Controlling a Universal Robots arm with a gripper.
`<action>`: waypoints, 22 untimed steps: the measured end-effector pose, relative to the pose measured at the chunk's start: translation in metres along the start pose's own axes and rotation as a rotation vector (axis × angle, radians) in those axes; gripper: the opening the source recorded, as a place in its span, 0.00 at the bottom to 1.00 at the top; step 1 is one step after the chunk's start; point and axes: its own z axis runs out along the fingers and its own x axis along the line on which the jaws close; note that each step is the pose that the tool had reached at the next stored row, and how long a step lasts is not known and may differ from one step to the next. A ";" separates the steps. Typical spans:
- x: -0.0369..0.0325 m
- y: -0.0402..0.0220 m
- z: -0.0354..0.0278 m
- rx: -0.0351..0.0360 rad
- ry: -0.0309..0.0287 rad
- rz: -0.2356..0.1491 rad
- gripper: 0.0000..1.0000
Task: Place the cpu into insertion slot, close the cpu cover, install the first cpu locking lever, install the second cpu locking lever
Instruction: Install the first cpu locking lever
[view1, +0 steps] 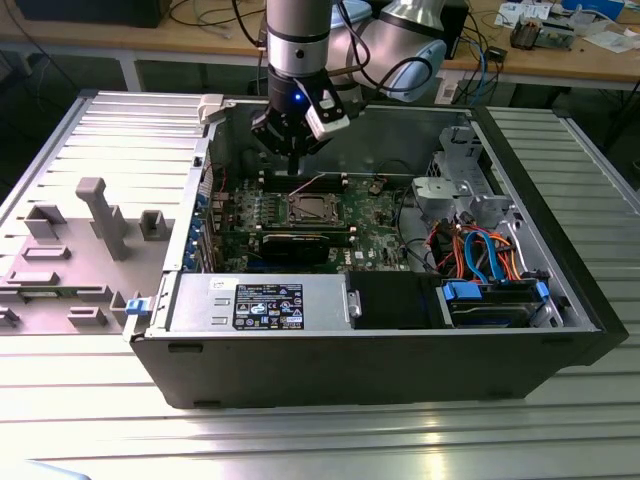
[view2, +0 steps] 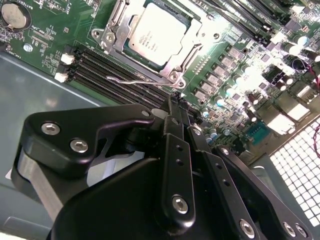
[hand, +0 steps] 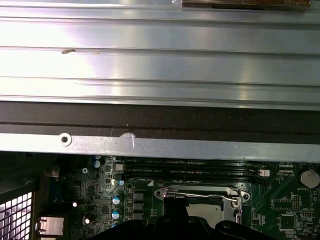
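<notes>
The gripper (view2: 176, 104), fingers (view2: 175, 145) pressed together on nothing, hangs over the black memory slots (view2: 112, 69) in the second wrist view; just beyond, a wire lever (view2: 132, 79) lies along the insertion slot (view2: 171, 75), where the cpu (view2: 156, 34) sits framed by the lowered cpu cover (view2: 119, 30)

We see a ribbed aluminium table (view1: 320, 440) with bright glare from the light on its grooves. Behind it, a long wooden workbench (view1: 590, 65) carries tangled cables (view1: 215, 20).
</notes>
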 end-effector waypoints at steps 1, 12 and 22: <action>0.0000 0.0000 0.0002 0.0000 0.0000 0.000 0.11; 0.0000 0.0000 0.0008 0.0000 -0.0001 0.000 0.11; -0.0006 -0.0001 0.0011 -0.0003 -0.0003 0.000 0.11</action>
